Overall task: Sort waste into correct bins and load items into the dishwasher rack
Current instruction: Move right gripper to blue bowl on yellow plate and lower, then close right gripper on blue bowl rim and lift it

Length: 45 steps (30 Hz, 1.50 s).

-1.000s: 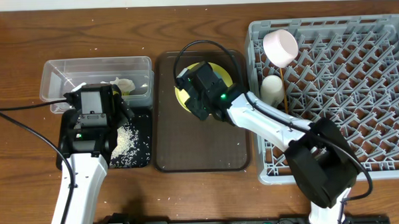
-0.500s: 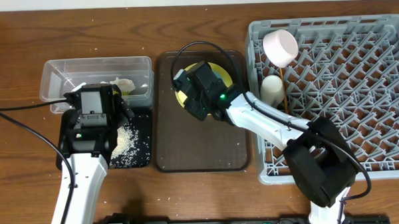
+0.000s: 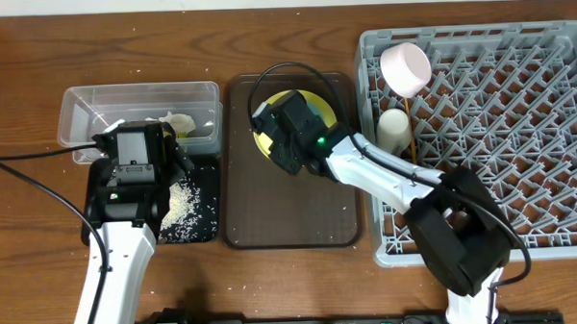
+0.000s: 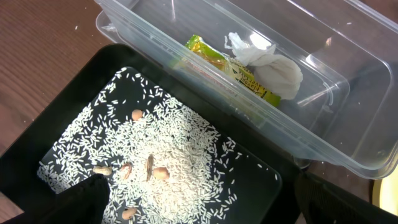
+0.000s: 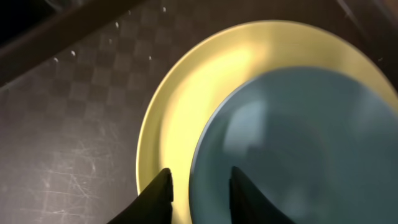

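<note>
Waste (image 4: pixel 236 68) binned; cup (image 3: pixel 394 129), pink bowl (image 3: pixel 406 67) racked at three o'clock. Plate (image 5: pixel 168 106), blue bowl (image 5: pixel 292 143) outstanding. Right tool (image 5: pixel 202 173) astride bowl rim, unclamped; left tool (image 4: pixel 199 180) open.

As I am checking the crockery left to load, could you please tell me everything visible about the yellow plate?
The yellow plate is round, glossy and smooth, clean where bare. It lies flat on the dark brown serving tray, toward its far end in the overhead view. A light blue bowl sits on it, off centre, covering much of it. The right gripper's fingers straddle the bowl's rim above the plate; whether they touch it cannot be told.
</note>
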Each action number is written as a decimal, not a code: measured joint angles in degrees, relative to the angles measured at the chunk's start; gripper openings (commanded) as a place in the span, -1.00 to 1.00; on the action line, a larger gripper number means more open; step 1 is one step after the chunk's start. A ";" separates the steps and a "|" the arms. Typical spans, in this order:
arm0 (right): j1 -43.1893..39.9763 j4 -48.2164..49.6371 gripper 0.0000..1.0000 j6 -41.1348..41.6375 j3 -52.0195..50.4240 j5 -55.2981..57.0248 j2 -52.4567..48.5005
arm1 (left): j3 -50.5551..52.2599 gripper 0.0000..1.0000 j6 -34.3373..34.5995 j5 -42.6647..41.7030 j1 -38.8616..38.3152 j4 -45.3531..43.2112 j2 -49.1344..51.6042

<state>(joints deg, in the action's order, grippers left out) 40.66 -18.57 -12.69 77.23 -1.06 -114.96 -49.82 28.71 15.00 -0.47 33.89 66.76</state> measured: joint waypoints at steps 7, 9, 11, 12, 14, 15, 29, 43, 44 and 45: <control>0.00 0.55 -0.86 -0.02 -0.11 0.28 -0.48 | 0.00 0.96 0.00 0.00 0.00 0.00 0.00; 0.00 0.79 -0.94 0.31 -0.11 0.22 -0.48 | 0.00 0.96 0.00 0.00 0.00 0.00 0.00; 0.00 1.20 -0.97 1.03 -0.11 0.20 -0.46 | 0.00 0.96 0.00 0.00 0.00 0.00 0.00; 0.00 1.29 -0.98 1.31 -0.11 0.11 -0.44 | 0.00 0.96 0.00 0.00 0.00 0.00 0.00; 0.00 1.27 -0.98 1.92 -0.11 -0.37 -0.33 | 0.00 0.96 0.00 0.00 0.00 0.00 0.00; 0.00 1.27 -0.98 2.19 -0.11 -0.59 -0.22 | 0.00 0.96 0.00 0.00 0.00 0.00 0.00; -7.63 -4.13 -0.98 11.54 -0.11 -8.20 15.52 | 0.00 0.96 0.00 0.00 0.00 0.00 0.00; -43.74 -13.66 -0.98 24.92 -0.04 -60.54 21.49 | 0.00 0.96 0.00 0.00 0.00 -0.02 0.00; -46.42 -16.13 -0.98 24.76 -0.04 -62.53 21.49 | 0.00 0.96 0.00 0.00 0.00 0.00 0.00; -48.54 -18.29 -0.98 24.09 -0.04 -63.78 21.49 | 0.00 0.96 0.00 0.00 0.00 0.00 0.00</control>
<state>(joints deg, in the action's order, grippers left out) -7.88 -36.86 11.40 77.19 -64.84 -93.47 -49.82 28.71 15.00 -0.47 33.89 66.76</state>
